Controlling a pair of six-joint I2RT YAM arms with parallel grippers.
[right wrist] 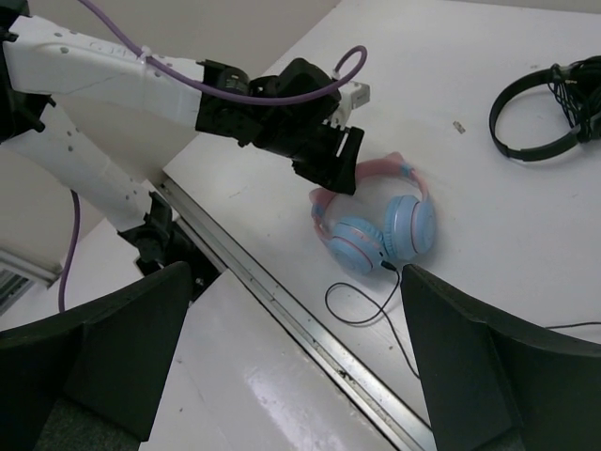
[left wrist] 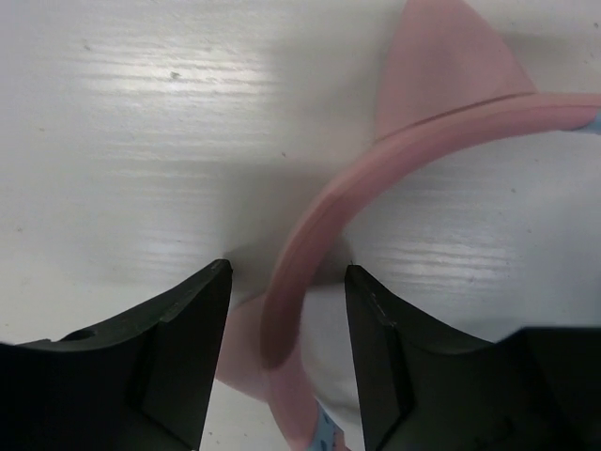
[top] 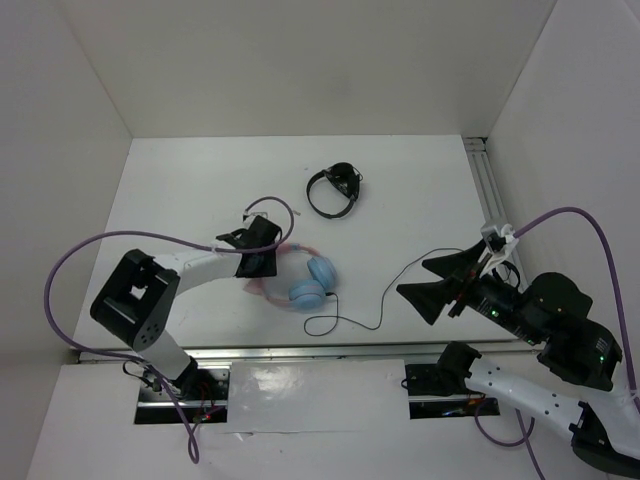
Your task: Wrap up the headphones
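Top view: the over-ear headphones (top: 312,280), with a pink cat-eared headband and light blue earcups, lie on the white table (top: 200,200) near its front edge, earcups toward the right. My left gripper (top: 262,262) sits at the left end of the pink headband. The thin black cable (top: 382,310) leaves the earcups, loops toward the front edge, then runs right and back toward my right gripper (top: 413,277), which hangs over the table well apart from the earcups with its jaws spread wide. A smaller set of all-black headphones (top: 335,190) lies farther back, apart from both arms. Any lettering on either set is too small to read. Left wrist view: my left gripper (left wrist: 286,282) is released. Its two black fingers (left wrist: 188,348) straddle the headband (left wrist: 310,225), with a visible gap on each side, so nothing is clamped. One pink cat ear (left wrist: 441,66) stands off the band farther out, and a sliver of light blue shows at the bottom edge. Right wrist view: my right gripper (right wrist: 296,282) is spread to full width and holds nothing. Between its fingers (right wrist: 103,348) I see the headphones (right wrist: 376,221) flat on the table, the left gripper (right wrist: 329,164) at the band, the cable (right wrist: 376,301) curling toward the table edge, and the all-black headphones (right wrist: 545,113) at upper right.
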